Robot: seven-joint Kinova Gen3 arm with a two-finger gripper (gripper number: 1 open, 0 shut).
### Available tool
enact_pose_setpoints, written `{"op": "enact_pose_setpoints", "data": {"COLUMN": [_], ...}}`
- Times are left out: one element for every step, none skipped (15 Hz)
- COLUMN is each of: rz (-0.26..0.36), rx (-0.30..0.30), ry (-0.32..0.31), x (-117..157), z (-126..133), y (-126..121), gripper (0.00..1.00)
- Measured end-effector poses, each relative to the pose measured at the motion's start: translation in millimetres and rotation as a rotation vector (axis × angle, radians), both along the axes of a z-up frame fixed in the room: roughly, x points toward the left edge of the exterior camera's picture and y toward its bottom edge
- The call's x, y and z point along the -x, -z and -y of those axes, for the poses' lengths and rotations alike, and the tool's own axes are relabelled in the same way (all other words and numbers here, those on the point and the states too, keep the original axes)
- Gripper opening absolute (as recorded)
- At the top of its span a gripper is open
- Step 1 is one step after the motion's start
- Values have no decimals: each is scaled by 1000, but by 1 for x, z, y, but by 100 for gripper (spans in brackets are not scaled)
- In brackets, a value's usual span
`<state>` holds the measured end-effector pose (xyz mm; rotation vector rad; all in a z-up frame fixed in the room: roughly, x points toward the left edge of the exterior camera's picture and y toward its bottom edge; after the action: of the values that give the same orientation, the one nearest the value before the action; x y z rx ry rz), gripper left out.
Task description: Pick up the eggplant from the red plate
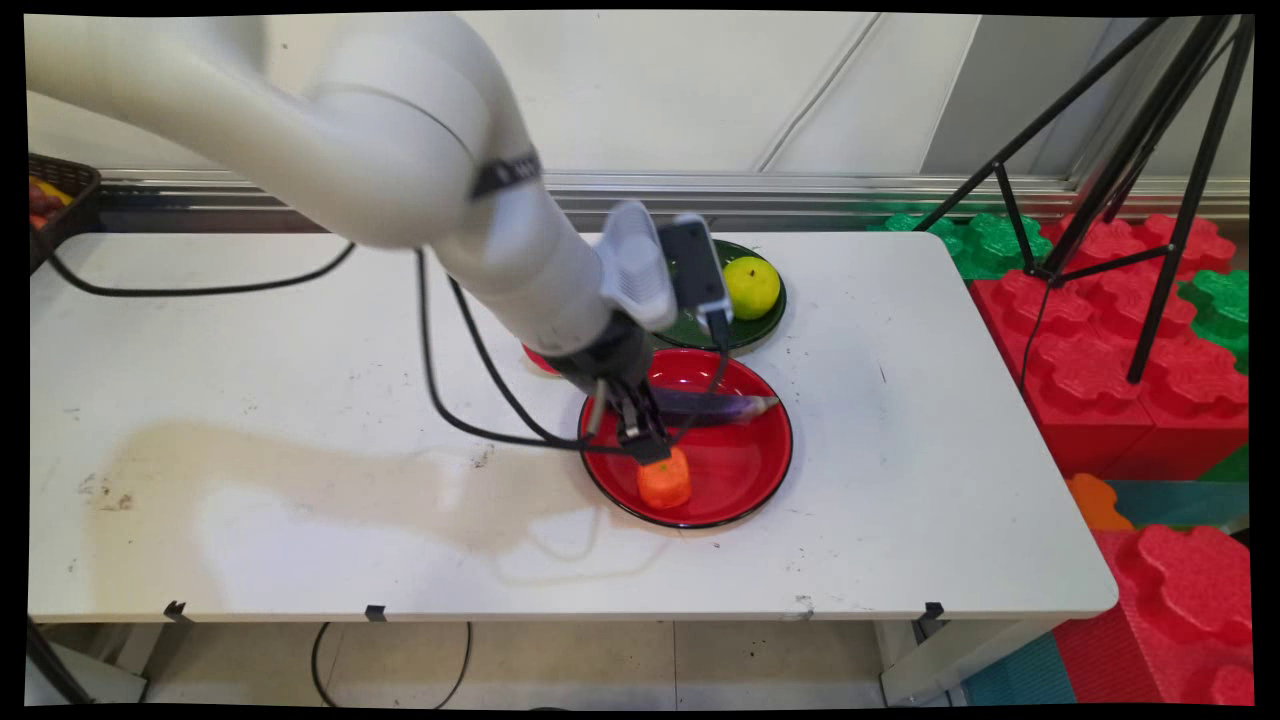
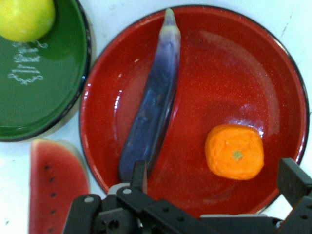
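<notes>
Right now your gripper (image 2: 214, 187) hangs spread and empty over the red plate (image 2: 287, 87), with the orange (image 2: 235, 151) just ahead between its jaws and the eggplant (image 2: 151, 102) below one finger. Close carelessly lower down and that finger could shove the eggplant sideways. Beyond it sit a green plate (image 2: 44, 97), lemon (image 2: 24, 17) and watermelon slice (image 2: 53, 180).

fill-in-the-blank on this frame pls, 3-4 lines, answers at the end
1. The eggplant and the orange lie on the ____ plate.
2. The yellow-green fruit sits on the ____ plate.
3. Beside the red plate, on the bare table, lies a slice of ____.
4. The gripper hovers over the red plate with fingers ____.

Answers: red; green; watermelon; open
</notes>
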<state>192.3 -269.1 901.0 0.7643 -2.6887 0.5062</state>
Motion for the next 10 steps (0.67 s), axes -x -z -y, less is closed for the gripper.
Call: {"op": "enact_pose_setpoints", "data": {"rz": [-14, -25, -37, -46, -53, -56, -61, -64, -67, -67], "rx": [8, 13, 19, 23, 27, 29, 31, 32, 34, 34], "ry": [-1, -2, -4, -9, -12, -15, -19, -23, -27, -27], "x": [-7, -12, -17, -21, -24, -26, -27, -27, -27, -26], "z": [-2, -4, -5, -5, -4, -3, 0, 2, 5, 8], "y": [-10, -19, -27, -35, -41, -45, -49, -51, -54, -54], "gripper": [100, 100, 100, 100, 100, 100, 100, 100, 100, 100]}}
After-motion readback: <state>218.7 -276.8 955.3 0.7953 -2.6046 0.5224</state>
